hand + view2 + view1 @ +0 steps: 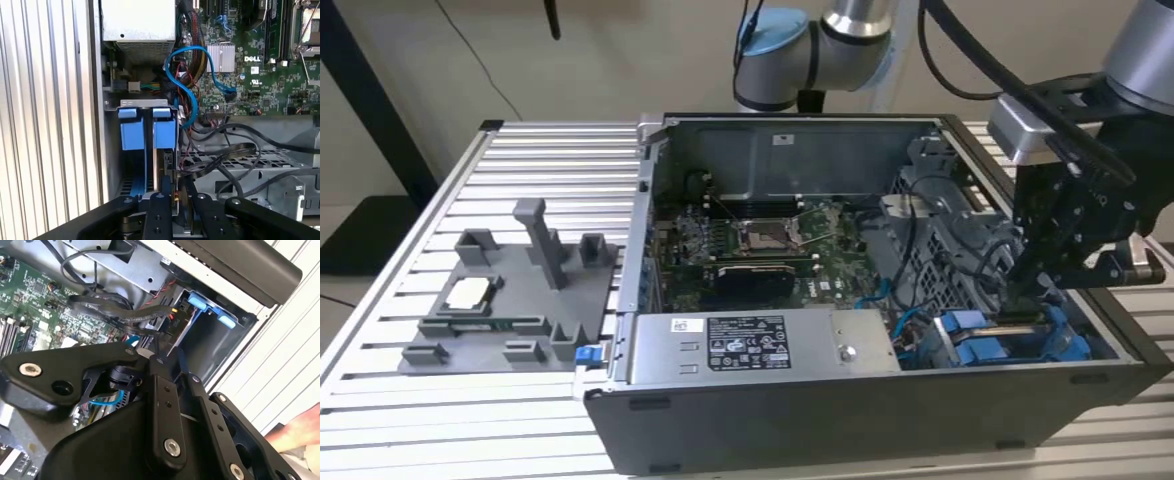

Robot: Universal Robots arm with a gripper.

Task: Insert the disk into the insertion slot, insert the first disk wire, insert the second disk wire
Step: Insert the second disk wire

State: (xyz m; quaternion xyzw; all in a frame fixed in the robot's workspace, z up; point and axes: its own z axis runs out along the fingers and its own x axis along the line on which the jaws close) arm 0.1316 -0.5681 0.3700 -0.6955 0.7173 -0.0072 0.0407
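Hovering low over the drive bay of the open computer case (881, 400) on the slatted table (400, 400), at the exterior view's right: the tool (177, 192). Slightly open. Standing on edge in the bay slot just beneath it, the disk (165, 137), bright blue caddy tabs up, dark edge below them. White printed sticker on the grey power-supply box (747, 345), print too small to make out. White lettering on the green motherboard (260, 60), beside a looping blue cable (192, 50).
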